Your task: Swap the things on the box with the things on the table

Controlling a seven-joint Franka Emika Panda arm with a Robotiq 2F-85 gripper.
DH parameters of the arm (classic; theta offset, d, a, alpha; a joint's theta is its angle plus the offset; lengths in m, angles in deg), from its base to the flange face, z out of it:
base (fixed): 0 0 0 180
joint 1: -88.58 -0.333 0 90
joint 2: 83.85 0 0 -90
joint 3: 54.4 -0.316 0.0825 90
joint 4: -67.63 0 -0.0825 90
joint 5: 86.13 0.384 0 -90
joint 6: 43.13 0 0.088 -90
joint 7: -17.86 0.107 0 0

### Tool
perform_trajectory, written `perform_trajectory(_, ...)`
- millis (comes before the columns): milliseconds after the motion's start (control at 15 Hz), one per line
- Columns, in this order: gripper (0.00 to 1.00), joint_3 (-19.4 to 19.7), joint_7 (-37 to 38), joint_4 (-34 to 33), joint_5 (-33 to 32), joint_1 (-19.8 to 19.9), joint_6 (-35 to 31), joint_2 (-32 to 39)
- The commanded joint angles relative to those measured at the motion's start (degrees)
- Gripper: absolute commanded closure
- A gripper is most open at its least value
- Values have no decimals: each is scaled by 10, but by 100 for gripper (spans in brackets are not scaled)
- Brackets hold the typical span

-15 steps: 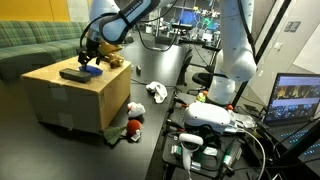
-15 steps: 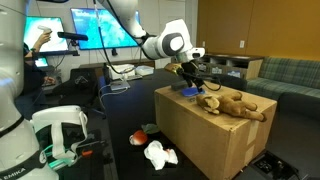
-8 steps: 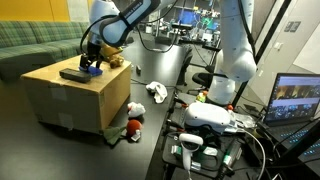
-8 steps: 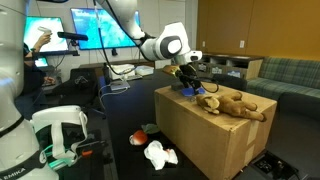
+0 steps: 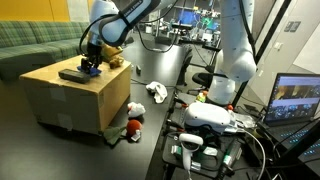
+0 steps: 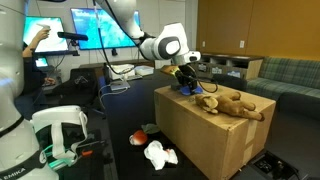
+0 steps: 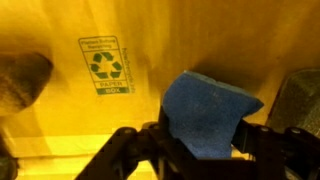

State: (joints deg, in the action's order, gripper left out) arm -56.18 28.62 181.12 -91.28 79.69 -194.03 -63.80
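Observation:
The tan cardboard box [image 5: 72,100] [image 6: 200,138] carries a blue sponge-like block [image 5: 92,69] [image 6: 188,91], a flat dark device [image 5: 72,74] and a brown plush toy [image 6: 236,104] [image 5: 116,61]. My gripper [image 5: 91,65] [image 6: 185,84] stands down over the blue block. In the wrist view the block [image 7: 205,108] is in the gap in the gripper [image 7: 203,137], with a black finger on each side of it. On the dark table [image 5: 158,128] beside the box lie a white plush [image 5: 158,92] [image 6: 160,154] and small red-and-white toys [image 5: 134,112].
My white robot arm [image 5: 232,50] rises right of the table. White devices [image 5: 208,118] and a laptop [image 5: 295,100] crowd the desk at the front. A green sofa [image 5: 30,45] stands behind the box. Monitors [image 6: 95,30] line the back wall.
The fingers have drawn in from wide apart and are still closing around the blue block. The arm has barely shifted, and the other things stay put.

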Motion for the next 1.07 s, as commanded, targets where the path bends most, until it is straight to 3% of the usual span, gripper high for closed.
perform_trajectory(0, 71, -8, -37, 21, 0, 6, 8, -34)
perform_trajectory(133, 80, -3, -39, 33, -15, 2, 10, -57)
perform_trajectory(267, 100, -2, -58, 48, -28, 6, 16, -84)
perform_trajectory(400, 96, -3, -76, 65, -34, 13, 32, -114)
perform_trajectory(1000, 96, 1, -153, 205, -34, 49, 106, -255)
